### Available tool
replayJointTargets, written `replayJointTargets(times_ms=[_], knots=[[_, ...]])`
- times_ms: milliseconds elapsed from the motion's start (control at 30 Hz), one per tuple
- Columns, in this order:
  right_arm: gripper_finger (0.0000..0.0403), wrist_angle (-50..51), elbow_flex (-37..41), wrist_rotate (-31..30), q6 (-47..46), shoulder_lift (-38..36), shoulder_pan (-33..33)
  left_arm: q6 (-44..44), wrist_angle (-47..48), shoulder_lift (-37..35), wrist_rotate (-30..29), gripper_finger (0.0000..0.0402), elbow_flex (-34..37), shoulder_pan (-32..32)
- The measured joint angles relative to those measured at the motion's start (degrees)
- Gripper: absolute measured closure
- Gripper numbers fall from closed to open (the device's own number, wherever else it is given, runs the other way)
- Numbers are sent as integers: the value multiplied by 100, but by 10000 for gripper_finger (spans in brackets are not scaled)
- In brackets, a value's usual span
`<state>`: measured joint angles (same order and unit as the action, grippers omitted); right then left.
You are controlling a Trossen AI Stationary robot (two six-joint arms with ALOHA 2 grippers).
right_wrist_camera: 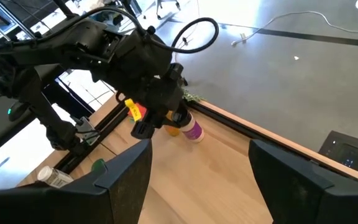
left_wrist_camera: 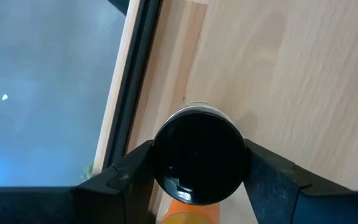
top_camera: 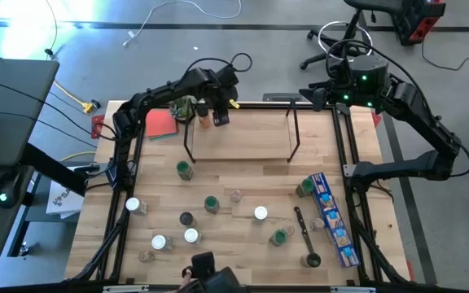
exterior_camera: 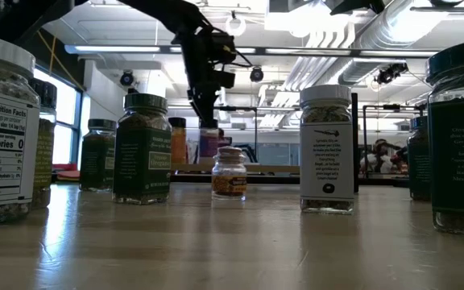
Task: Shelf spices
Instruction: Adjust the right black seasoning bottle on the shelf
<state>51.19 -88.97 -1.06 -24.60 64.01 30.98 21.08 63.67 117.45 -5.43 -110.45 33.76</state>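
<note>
Left gripper (top_camera: 219, 111) is up at the far edge of the light wood table (top_camera: 243, 175), fingers (left_wrist_camera: 272, 180) clenched on a black-capped clear spice jar (left_wrist_camera: 199, 157), one on each side of the cap. That jar stands upright, long axis vertical, just beside a dark-capped orange jar (top_camera: 205, 120) and close to the black frame rail (left_wrist_camera: 132, 81) that edges the table, so little room on the far side. It sits over the left end of the low black-rod shelf with light wood boards (top_camera: 238, 134). The right wrist view shows a purple label on the held jar (right_wrist_camera: 193, 130).

Moving right: the near half of the table is dotted with upright loose jars, green-capped (top_camera: 185, 168), white-capped (top_camera: 260, 213) and others, with open gaps of bare wood between them. A long blue printed box (top_camera: 333, 220) lies along the right edge, a black-handled utensil (top_camera: 304, 236) just left of it.

Right gripper (right_wrist_camera: 197, 180) hangs off the far right corner, fingers spread apart, nothing between them.
</note>
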Motion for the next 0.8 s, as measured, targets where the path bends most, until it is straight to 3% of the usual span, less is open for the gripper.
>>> replayJointTargets(times_ms=[333,800], knots=[[139,3,0,0,2,0,0,2,101,-9,306,192,0,37],[139,3,0,0,15,0,-1,4,82,-9,321,145,7,37]])
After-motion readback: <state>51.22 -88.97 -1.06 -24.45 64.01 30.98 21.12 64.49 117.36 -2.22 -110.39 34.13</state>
